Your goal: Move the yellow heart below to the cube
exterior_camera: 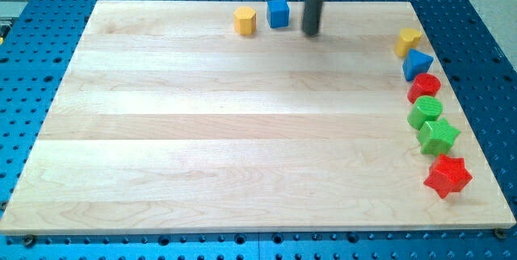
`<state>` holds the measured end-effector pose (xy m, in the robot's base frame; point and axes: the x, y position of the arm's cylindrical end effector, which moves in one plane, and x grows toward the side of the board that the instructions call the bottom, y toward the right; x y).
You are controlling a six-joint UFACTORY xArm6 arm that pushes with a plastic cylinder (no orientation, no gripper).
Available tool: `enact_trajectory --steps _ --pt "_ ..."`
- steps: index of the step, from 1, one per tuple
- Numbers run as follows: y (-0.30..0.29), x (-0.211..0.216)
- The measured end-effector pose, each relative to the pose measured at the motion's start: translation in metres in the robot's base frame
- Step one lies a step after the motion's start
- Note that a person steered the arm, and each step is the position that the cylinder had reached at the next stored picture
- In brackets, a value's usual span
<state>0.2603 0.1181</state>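
Rod stands at top centre of the frame, the tip resting on the desk just right of the blue cube; a yellow hexagonal block sits just left of the cube. The end effector is a plain rod with nothing to open or close, and it touches no block. Yellow heart lies at upper right, heading a column along the right edge: blue triangular block, red round block, two green blocks, red star. Judged the approach step: no push begun. Next move calls for getting the tip round to the heart's right side, then pushing it leftward to below the cube.
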Motion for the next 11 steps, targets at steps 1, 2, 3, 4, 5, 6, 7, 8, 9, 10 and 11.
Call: enact_trajectory --steps 1,2,3,4,5,6,7,8,9,10,11 --pt "-0.035 -0.033" --pt "-0.073 -0.034" --pt "-0.104 -0.01" --pt "-0.102 0.019" --pt "-0.022 -0.02" --pt "0.094 -0.054" --pt "0.201 -0.038" --pt "0.213 0.017" --pt "0.162 0.044" --pt "0.093 0.063" --pt "0.032 0.085"
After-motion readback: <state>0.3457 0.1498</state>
